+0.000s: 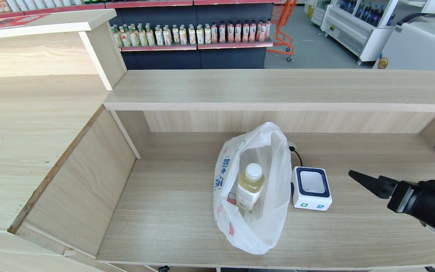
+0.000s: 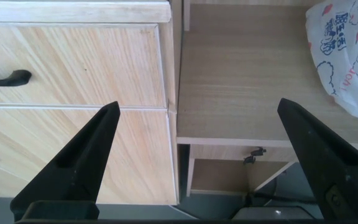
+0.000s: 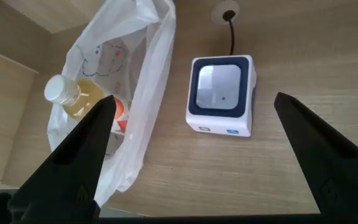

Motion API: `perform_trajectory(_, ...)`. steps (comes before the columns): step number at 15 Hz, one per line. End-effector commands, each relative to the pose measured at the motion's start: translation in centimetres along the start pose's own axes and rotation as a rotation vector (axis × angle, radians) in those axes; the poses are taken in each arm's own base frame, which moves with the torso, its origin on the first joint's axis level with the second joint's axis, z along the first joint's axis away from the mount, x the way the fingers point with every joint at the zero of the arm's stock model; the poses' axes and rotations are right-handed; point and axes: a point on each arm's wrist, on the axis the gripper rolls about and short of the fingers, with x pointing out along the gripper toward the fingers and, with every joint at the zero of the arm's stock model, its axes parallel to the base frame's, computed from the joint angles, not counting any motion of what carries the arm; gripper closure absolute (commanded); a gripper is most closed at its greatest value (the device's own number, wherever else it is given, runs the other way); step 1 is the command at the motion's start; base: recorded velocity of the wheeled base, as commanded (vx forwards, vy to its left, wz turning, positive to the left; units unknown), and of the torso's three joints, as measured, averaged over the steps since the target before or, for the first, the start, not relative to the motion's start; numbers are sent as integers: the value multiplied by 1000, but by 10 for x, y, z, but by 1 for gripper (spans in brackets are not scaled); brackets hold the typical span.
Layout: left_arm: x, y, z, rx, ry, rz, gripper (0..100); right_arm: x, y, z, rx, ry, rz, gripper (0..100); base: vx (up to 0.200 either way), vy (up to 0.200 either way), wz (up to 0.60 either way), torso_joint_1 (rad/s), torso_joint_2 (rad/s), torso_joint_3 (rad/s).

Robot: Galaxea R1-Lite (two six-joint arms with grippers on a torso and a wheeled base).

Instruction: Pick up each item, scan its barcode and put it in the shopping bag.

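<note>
— One bottle (image 1: 250,187) stands inside the shopping bag (image 1: 266,230) on the counter (image 1: 172,211), cap up, long axis near upright (leaning a little, I'd judge).
— Which arm is nearer?
— The right pincer (image 3: 194,98), jaws apart and empty. The scanner (image 1: 311,187) lies between it and the bag, off to its left. The left pincer (image 2: 199,104), also spread, hangs by the drawers (image 2: 73,62).
</note>
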Motion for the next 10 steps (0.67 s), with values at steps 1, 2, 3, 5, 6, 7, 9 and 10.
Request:
perform_trajectory(1,0,0,0,0,2,0,0,-25,-8,0,9,-49,-70,0,0,0,0,0,0,0)
perform_trajectory(2,0,0,0,0,2,0,0,-28,-11,0,24,-43,-95,0,0,0,0,0,0,0)
perform_trajectory(3,0,0,0,0,2,0,0,-33,-11,-1,45,-35,-110,0,0,0,0,0,0,0)
perform_trajectory(5,0,0,0,0,2,0,0,-38,-12,-2,58,-16,-128,0,0,0,0,0,0,0)
perform_trajectory(6,0,0,0,0,2,0,0,-41,-11,-4,60,-8,-133,0,0,0,0,0,0,0)
perform_trajectory(7,0,0,0,0,2,0,0,-42,-11,-4,61,-6,-136,0,0,0,0,0,0,0)
perform_trajectory(9,0,0,0,-3,2,0,0,-42,-12,-4,65,-5,-141,0,0,0,0,0,0,0)
perform_trajectory(10,0,0,0,1,2,0,0,-42,-13,-4,66,-8,-146,0,-200,0,0,2,2,7)
